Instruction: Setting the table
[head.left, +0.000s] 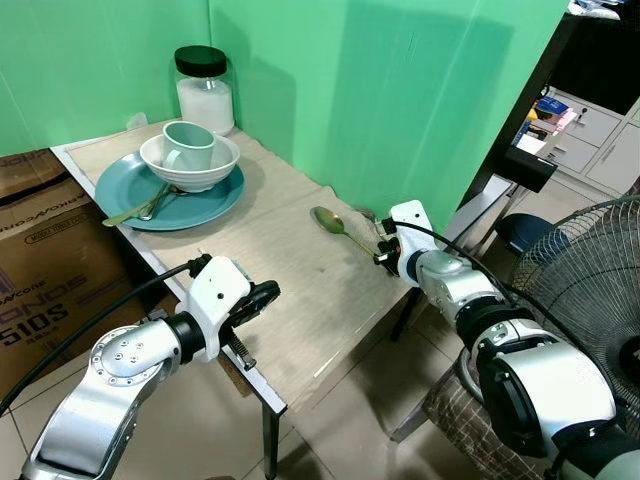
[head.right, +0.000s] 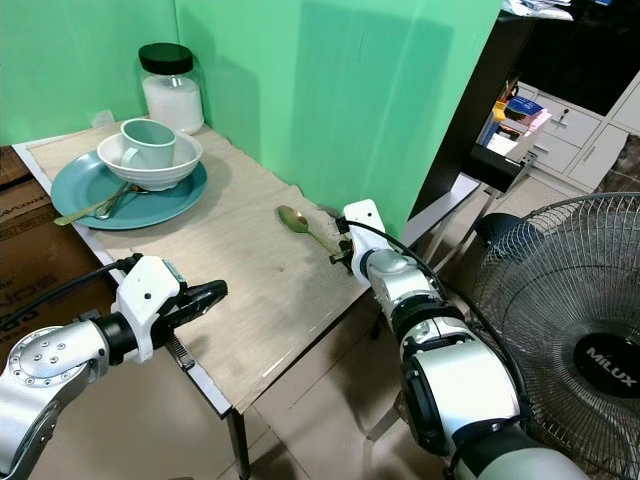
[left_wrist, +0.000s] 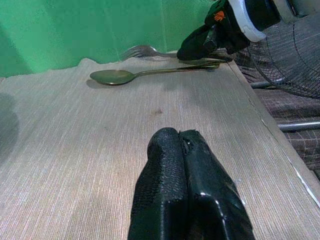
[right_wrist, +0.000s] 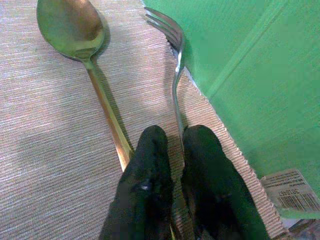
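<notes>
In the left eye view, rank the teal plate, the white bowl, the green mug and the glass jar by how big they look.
1. Round teal plate, clearly the widest.
2. White ceramic bowl resting on it.
3. Black-lidded glass jar of white powder, though it stands farther back.
4. Pale green mug inside the bowl.

Head pair looking down on the table (head.left: 300, 290), left wrist view low across it toward the spoon (left_wrist: 150, 75), right wrist view close above the same spoon and fork (right_wrist: 175, 65)

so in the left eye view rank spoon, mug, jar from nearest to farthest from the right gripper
1. spoon, right at the right gripper, near the table's right edge.
2. mug, in the bowl on the far-left plate.
3. jar, back corner by the green wall.
</notes>
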